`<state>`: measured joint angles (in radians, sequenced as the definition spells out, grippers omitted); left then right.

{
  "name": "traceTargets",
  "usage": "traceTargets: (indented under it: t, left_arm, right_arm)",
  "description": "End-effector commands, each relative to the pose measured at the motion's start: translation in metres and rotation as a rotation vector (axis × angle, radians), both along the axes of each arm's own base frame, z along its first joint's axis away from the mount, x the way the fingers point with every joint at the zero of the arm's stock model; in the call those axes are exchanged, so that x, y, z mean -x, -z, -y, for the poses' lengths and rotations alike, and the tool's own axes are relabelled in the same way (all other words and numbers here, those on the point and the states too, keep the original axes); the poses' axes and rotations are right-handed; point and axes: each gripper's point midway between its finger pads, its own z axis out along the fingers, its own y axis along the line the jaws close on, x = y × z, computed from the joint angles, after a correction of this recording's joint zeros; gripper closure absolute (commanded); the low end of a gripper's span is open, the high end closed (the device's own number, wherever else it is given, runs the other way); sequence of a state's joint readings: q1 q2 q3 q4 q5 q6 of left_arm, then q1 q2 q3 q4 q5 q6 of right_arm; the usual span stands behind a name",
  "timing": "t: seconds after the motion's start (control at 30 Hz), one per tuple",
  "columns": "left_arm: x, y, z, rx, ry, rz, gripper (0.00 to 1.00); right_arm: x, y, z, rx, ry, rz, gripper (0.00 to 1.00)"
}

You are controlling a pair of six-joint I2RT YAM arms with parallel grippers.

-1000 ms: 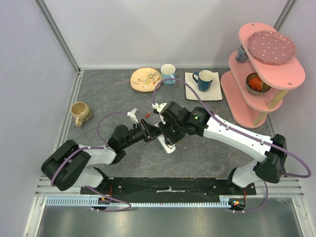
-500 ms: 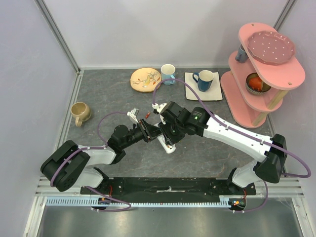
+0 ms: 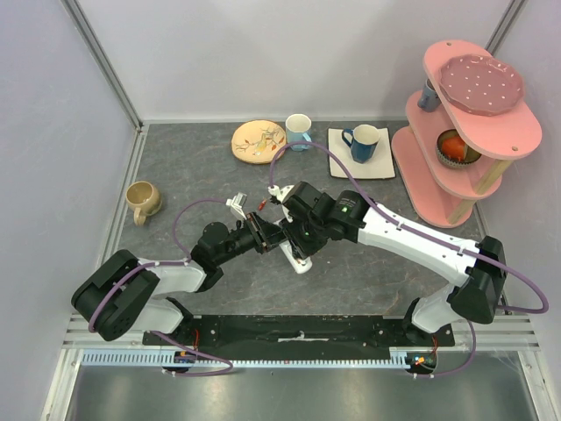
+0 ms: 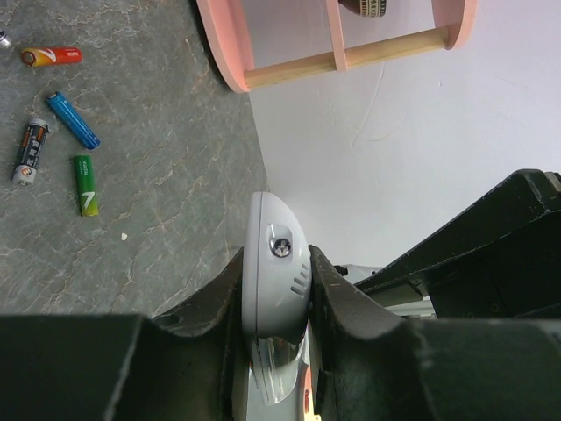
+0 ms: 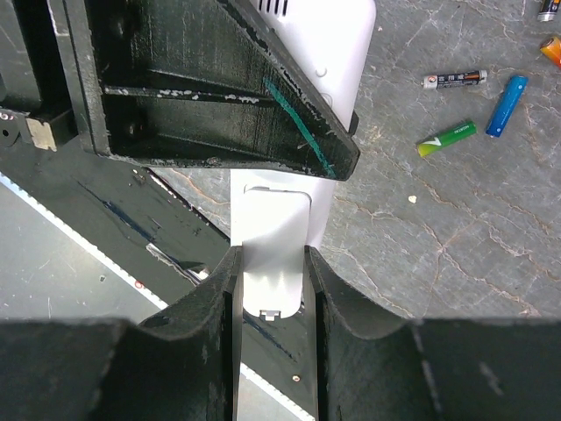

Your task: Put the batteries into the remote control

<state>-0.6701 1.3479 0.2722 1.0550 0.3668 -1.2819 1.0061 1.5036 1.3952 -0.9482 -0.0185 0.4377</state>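
Observation:
The white remote control is held above the table between both grippers. My left gripper is shut on its rounded end. My right gripper is shut on the remote's white battery cover at the other end; the cover's clip end sticks out past the body. My left finger crosses the remote in the right wrist view. Loose batteries lie on the table: green, blue, dark grey, and orange-red, blue, grey, green in the left wrist view. From above, the arms hide all but the orange-red one.
A beige mug stands at the left. A patterned plate, a light mug and a blue mug on a white napkin stand at the back. A pink tiered shelf fills the back right.

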Motion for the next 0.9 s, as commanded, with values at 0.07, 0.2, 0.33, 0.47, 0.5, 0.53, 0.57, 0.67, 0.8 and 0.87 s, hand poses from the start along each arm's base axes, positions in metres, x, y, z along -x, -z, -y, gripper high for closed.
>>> traceTargets:
  t: [0.07,0.2,0.33,0.47,0.5,0.53,0.57,0.67,0.8,0.87]
  left_arm:
    - [0.003,-0.036,0.006,0.066,0.022,0.116,0.98]
    - [0.005,-0.038,0.007,0.071,0.028,0.119,0.98]
    - [0.007,-0.040,0.007,0.079,0.035,0.123,0.98]
    - [0.010,-0.043,0.008,0.091,0.048,0.133,0.98]
    - [0.010,-0.044,0.008,0.096,0.050,0.133,0.98]
    - [0.011,-0.045,0.009,0.102,0.055,0.139,0.98]
    - [0.013,-0.046,0.009,0.106,0.063,0.140,0.98]
    - [0.016,-0.050,0.010,0.120,0.073,0.153,0.98]
    - [0.018,-0.052,0.011,0.131,0.085,0.161,0.98]
    - [0.020,-0.052,0.012,0.136,0.095,0.164,0.98]
  right_arm:
    - [-0.004,0.001,-0.006,-0.008,0.002,0.017,1.00]
    - [-0.005,0.003,-0.007,-0.002,-0.002,0.016,1.00]
    - [-0.009,0.006,-0.006,0.017,0.005,0.029,1.00]
    - [-0.012,0.007,-0.006,0.024,0.007,0.037,1.00]
    - [-0.013,0.007,-0.006,0.027,0.007,0.039,1.00]
    - [-0.013,0.008,-0.006,0.028,0.008,0.038,1.00]
    - [-0.014,0.007,-0.006,0.027,0.007,0.039,1.00]
    - [-0.015,0.006,-0.007,0.028,0.009,0.043,1.00]
    - [-0.017,0.007,-0.006,0.028,0.012,0.044,1.00]
    - [-0.017,0.007,-0.005,0.032,0.012,0.043,1.00]
